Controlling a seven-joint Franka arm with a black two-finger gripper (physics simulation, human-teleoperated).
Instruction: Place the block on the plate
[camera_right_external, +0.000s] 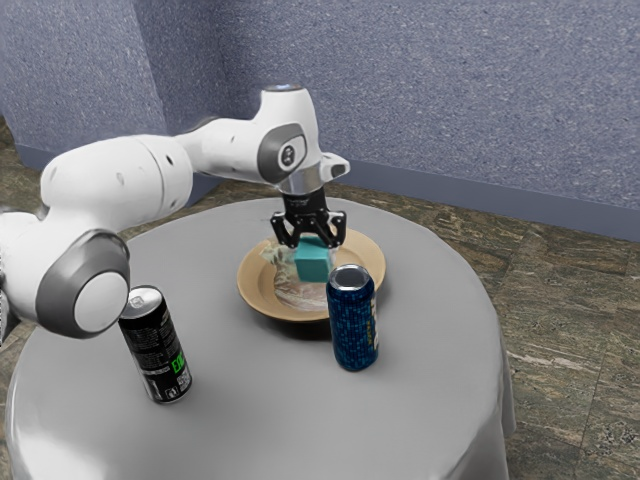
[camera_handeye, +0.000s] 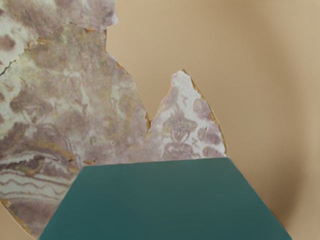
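Black two-finger end effector (camera_right_external: 313, 244) clamped on the teal, cube-shaped block (camera_right_external: 313, 265), over the round tan plate (camera_right_external: 254, 291). Clearance uncertain; we should lower slowly, keep the block level, avoid the blue metal can (camera_right_external: 353, 325), release only once it's supported, then rise straight.

The wrist view's lower edge cuts off the block (camera_handeye: 165, 202).
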